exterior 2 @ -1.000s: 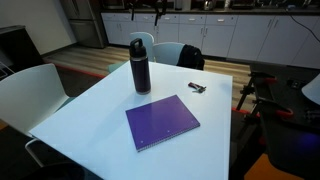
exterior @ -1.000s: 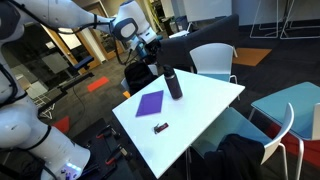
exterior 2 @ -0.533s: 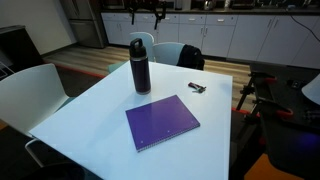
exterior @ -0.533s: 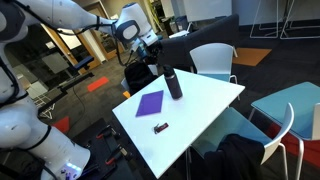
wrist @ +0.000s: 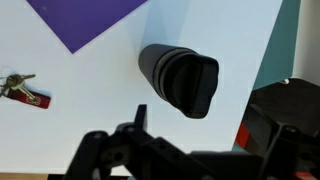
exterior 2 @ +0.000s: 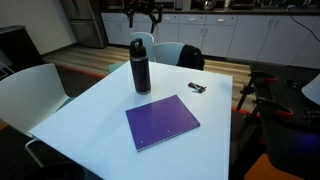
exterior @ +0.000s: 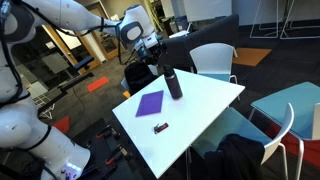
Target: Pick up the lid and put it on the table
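Observation:
The lid is a round black cap sitting on top of the tall dark bottle, which stands upright on the white table. The lid also shows in the other exterior view and from above in the wrist view. My gripper hangs above the bottle, apart from the lid. Its fingers look spread and hold nothing. In the wrist view only dark gripper parts show along the bottom edge.
A purple notebook lies flat in front of the bottle. A small dark-red object with keys lies near the table edge. White-backed chairs stand around the table.
My gripper has come down a little toward the top of the bottle. The bottle, lid and notebook have not moved.

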`<action>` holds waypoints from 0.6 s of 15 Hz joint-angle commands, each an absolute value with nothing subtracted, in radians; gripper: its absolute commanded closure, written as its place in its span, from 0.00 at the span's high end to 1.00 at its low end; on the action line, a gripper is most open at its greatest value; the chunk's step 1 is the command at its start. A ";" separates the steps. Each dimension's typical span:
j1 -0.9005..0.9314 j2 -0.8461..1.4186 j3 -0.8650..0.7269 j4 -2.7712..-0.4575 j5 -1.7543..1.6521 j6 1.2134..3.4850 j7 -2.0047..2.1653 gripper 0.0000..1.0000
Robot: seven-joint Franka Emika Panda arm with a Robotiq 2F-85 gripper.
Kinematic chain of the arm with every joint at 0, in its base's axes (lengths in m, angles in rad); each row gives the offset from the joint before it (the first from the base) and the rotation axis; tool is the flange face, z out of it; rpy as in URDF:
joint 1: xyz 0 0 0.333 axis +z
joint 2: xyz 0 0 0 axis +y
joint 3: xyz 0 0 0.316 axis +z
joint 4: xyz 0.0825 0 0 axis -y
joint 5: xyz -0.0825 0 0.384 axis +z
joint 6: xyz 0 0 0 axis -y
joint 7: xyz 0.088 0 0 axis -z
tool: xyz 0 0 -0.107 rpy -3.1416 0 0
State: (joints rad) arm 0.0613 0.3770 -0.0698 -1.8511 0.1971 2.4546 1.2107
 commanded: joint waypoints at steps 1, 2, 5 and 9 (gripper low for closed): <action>0.068 0.431 -0.081 -1.776 0.191 2.429 1.291 1.00; 0.069 0.442 -0.083 -1.762 0.187 2.421 1.306 1.00; 0.070 0.477 -0.081 -1.730 0.186 2.404 1.327 1.00; 0.071 0.521 -0.070 -1.691 0.193 2.375 1.313 1.00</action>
State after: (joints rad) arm 0.0626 0.4868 -0.0723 -1.7477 0.1970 2.4355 1.2887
